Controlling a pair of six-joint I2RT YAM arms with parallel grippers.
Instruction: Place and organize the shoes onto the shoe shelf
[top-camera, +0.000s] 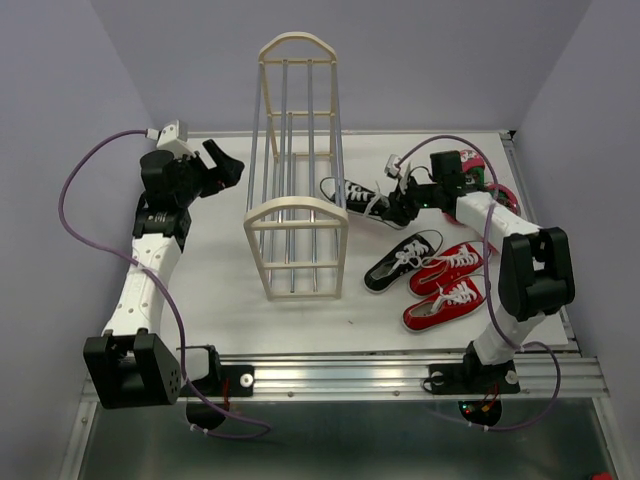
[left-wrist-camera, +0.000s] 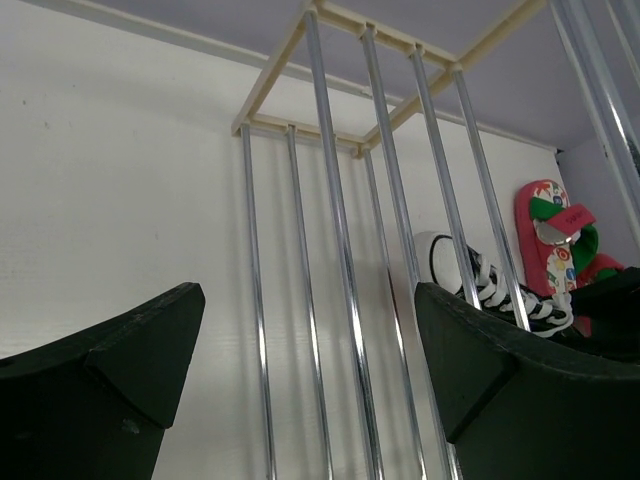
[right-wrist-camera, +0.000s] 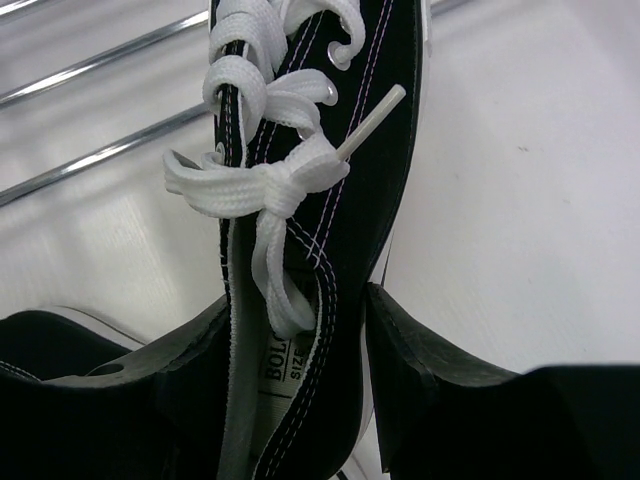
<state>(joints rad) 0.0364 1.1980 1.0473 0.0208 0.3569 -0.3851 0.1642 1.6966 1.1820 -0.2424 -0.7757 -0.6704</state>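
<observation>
The cream shoe shelf (top-camera: 297, 170) with grey rods is at the table's middle. My right gripper (top-camera: 397, 207) is shut on a black sneaker (top-camera: 352, 197) just right of the shelf. In the right wrist view the fingers (right-wrist-camera: 430, 385) clamp the sneaker (right-wrist-camera: 320, 200) at its opening, gripper (right-wrist-camera: 295, 385). The other black sneaker (top-camera: 402, 260) and two red sneakers (top-camera: 448, 266) (top-camera: 443, 303) lie at the right. The pink flip-flops (top-camera: 487, 180) are mostly hidden behind the right arm. My left gripper (top-camera: 225, 165) is open and empty left of the shelf, facing its rods (left-wrist-camera: 345, 300), gripper (left-wrist-camera: 310, 380).
The held black sneaker (left-wrist-camera: 480, 285) and a flip-flop (left-wrist-camera: 555, 235) show through the rods in the left wrist view. Shelf rods (right-wrist-camera: 100, 155) lie just left of the held sneaker. Purple walls enclose the table; a metal rail (top-camera: 400, 372) runs along its near edge.
</observation>
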